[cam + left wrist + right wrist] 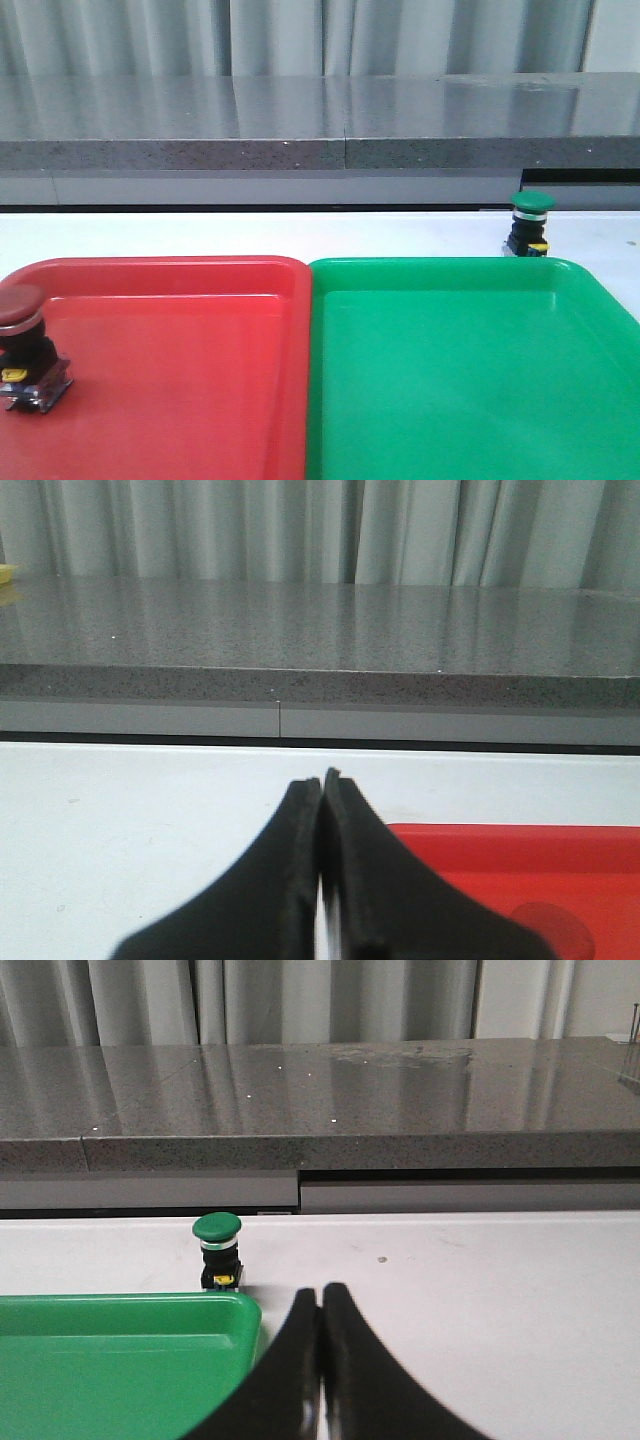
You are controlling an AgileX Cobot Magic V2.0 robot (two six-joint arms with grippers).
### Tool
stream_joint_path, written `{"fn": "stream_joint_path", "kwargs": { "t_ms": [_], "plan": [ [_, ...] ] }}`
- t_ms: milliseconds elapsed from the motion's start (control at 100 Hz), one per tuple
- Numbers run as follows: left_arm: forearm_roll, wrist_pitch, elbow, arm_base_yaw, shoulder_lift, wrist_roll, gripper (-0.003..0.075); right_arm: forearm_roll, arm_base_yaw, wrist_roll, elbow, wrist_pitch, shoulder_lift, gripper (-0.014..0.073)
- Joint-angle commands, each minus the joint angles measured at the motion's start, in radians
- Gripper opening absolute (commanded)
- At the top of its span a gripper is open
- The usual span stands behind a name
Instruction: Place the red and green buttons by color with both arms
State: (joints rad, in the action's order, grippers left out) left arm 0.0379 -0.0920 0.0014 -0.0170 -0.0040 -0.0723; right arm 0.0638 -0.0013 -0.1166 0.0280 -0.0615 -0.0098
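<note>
Left gripper (322, 780): fingers pressing together, gripping nothing.
Right gripper (321, 1292): fingers touching, carrying nothing.
Green button (218, 1250): standing beyond the green tray (120, 1360), apart from right fingertips.
Red button (25, 345): sitting in the red tray (180, 370).

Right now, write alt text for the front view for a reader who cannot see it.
A red tray and a green tray sit side by side on a white table, the red one on the left. A red button stands at the red tray's left edge; a green button stands on the table just behind the green tray.
</note>
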Motion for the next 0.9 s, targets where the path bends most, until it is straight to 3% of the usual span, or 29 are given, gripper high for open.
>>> {"fn": "stream_joint_path", "kwargs": {
  "t_ms": [0,340,650,890],
  "plan": [
    [0.011,0.081,0.012,0.002,-0.033,-0.002,-0.002,0.013,-0.006,0.004,-0.019,0.076,-0.016,-0.0064],
    [0.011,0.081,0.012,0.002,-0.033,-0.002,-0.002,0.013,-0.006,0.004,-0.053,0.041,-0.016,-0.0064],
    [0.011,0.081,0.012,0.002,-0.033,-0.002,-0.002,0.012,-0.006,0.004,-0.284,-0.137,0.007,-0.0064],
    [0.011,0.081,0.012,0.002,-0.033,-0.002,-0.002,0.005,-0.004,0.004,-0.469,-0.242,0.175,-0.0064]
  ]
}}
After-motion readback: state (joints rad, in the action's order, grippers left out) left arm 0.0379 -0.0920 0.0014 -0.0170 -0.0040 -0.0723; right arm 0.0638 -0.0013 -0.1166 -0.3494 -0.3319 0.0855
